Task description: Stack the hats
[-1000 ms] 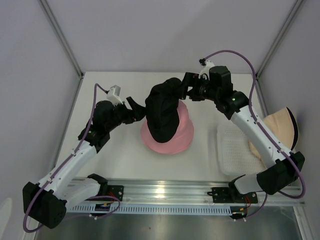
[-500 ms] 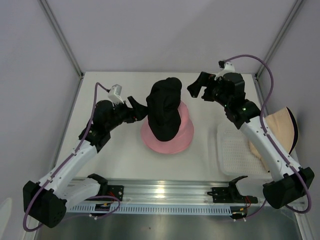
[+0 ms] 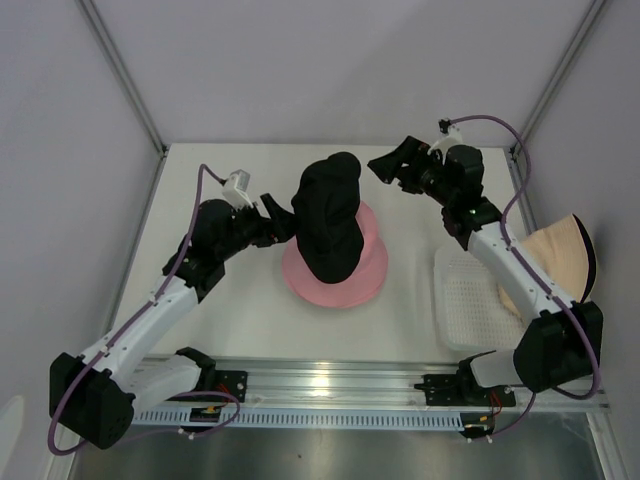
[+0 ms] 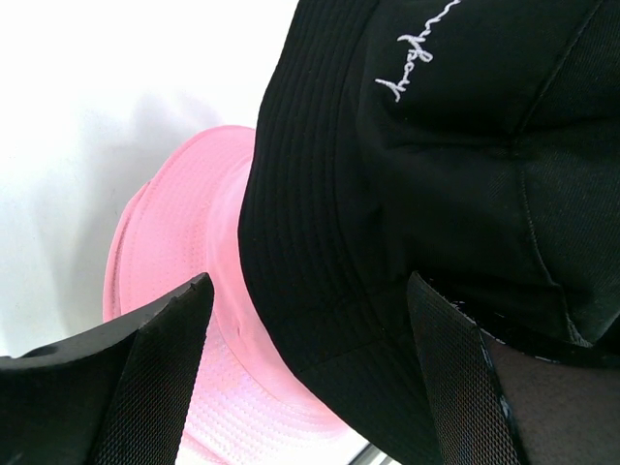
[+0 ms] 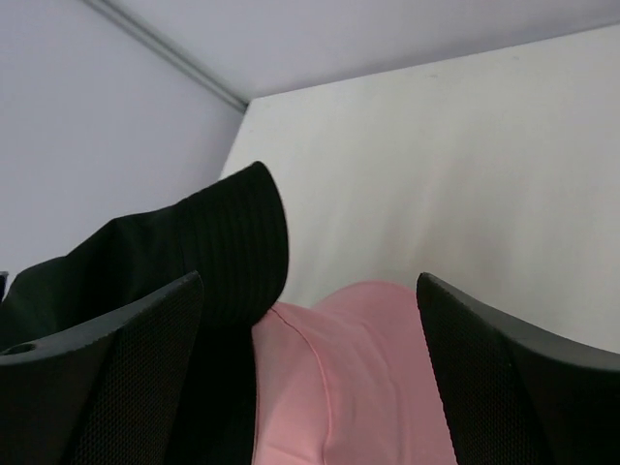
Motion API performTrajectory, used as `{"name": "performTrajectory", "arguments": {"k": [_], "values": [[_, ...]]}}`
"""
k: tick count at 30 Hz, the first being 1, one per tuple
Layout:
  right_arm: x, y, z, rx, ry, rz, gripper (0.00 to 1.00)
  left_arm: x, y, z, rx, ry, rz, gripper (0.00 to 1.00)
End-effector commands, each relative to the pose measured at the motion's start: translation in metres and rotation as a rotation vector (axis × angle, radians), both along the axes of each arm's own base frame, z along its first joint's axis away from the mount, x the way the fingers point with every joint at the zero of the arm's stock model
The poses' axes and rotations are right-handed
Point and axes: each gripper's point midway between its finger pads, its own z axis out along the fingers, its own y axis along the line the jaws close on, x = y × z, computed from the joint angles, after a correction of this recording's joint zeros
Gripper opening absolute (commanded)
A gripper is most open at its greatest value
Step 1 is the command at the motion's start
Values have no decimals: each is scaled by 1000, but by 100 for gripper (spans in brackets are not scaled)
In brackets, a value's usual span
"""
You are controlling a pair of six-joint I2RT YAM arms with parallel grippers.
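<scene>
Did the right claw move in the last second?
Yes. The right gripper backed off the black hat, toward the far edge of the table.

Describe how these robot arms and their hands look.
The left arm and right arm have white links, black joints and a looping purple cable. The left hand and right hand are black, each with two flat, mesh-textured fingers.

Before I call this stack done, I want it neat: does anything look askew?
Yes. The black hat sits crumpled and lopsided on the pink hat, bunched up toward the far side rather than nested flat. The beige hat lies apart, in the tray.
</scene>
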Motion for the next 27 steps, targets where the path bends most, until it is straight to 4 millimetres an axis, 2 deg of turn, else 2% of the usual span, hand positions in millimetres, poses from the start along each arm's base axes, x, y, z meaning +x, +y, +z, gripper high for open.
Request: {"name": "performTrajectory", "arguments": {"k": [1, 3, 4, 5, 9, 14, 20, 23, 27], "values": [[0, 33, 38, 163, -139, 174, 92, 2, -5, 13, -2, -54, -20, 84], [2, 41, 30, 217, -111, 211, 91, 3, -5, 14, 2, -53, -18, 84], [3, 44, 37, 243, -144, 225, 91, 4, -4, 12, 9, -45, -14, 84], [3, 47, 35, 257, -141, 235, 91, 4, -4, 13, 12, -49, -14, 84], [13, 57, 17, 277, -96, 236, 91, 5, -4, 16, 13, -52, -13, 84], [12, 69, 14, 383, -84, 292, 89, 6, -3, 17, 22, -49, -5, 84], [10, 87, 2, 384, -44, 345, 86, 7, -3, 19, 24, -50, -4, 84], [4, 87, 6, 403, -38, 366, 72, 8, -4, 19, 23, -44, -5, 84], [2, 82, 12, 387, -55, 343, 48, 9, -6, 18, 20, -38, -11, 84]]}}
